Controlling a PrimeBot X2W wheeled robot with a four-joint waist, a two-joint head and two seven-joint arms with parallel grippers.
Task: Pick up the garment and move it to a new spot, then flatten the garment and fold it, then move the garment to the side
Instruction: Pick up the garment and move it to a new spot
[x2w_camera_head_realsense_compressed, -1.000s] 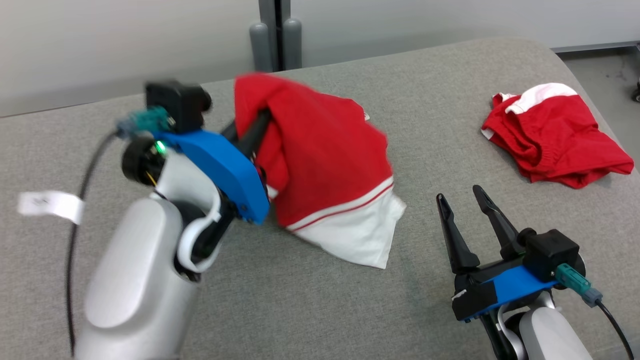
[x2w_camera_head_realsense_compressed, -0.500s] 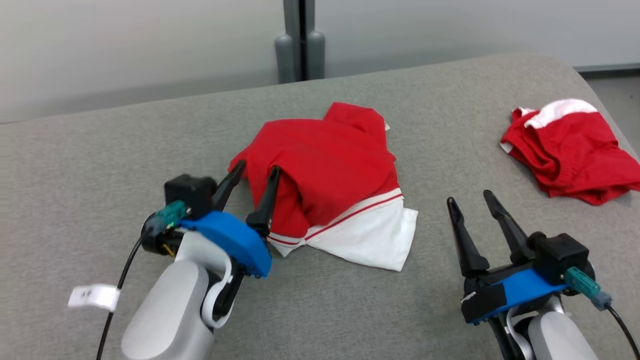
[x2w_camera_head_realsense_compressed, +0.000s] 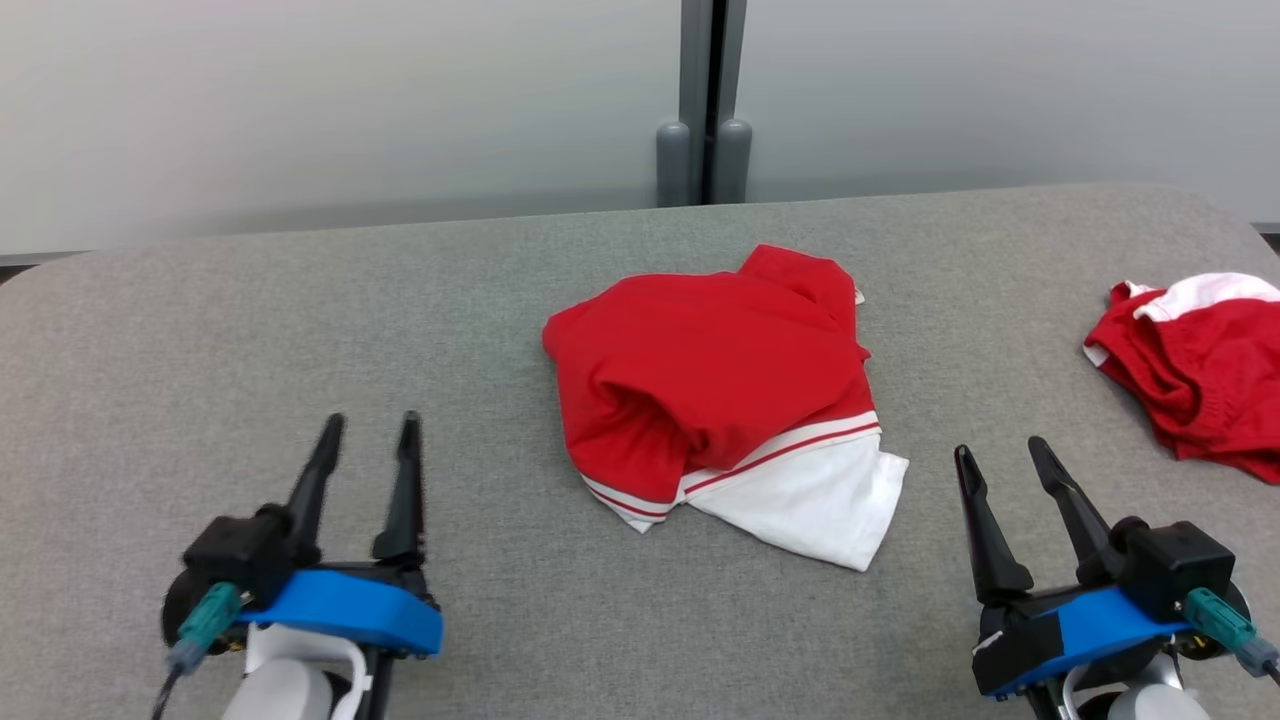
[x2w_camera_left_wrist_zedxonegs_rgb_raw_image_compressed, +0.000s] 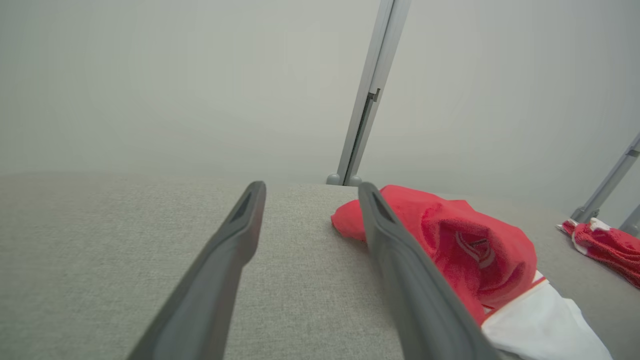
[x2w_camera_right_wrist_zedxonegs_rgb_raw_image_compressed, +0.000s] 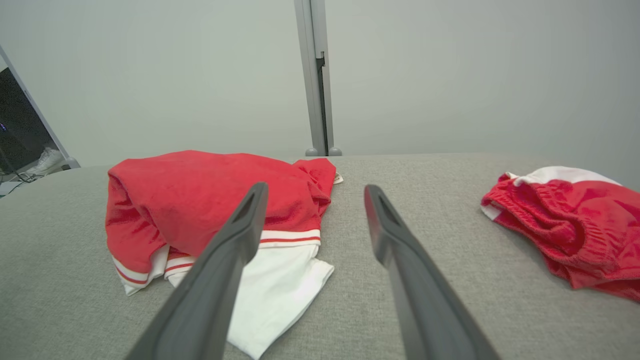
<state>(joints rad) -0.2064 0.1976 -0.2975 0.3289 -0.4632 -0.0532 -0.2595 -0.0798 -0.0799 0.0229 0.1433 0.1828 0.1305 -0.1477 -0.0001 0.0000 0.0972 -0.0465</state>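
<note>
Garment (x2w_camera_head_realsense_compressed: 715, 380), red with a white panel bordered by thin red stripes, is seen bunched in a loose heap at the middle of the grey tabletop (x2w_camera_head_realsense_compressed: 300, 330), untouched by the left claw (x2w_camera_head_realsense_compressed: 370, 420) and right claw (x2w_camera_head_realsense_compressed: 1000, 448), both held spread and empty.

left gripper (x2w_camera_left_wrist_zedxonegs_rgb_raw_image_compressed: 309, 192) jaws apart, red-white garment (x2w_camera_left_wrist_zedxonegs_rgb_raw_image_compressed: 450, 235) partly behind one jaw, grey surface (x2w_camera_left_wrist_zedxonegs_rgb_raw_image_compressed: 100, 240)

Even soft light, faint shadows, sharp
</note>
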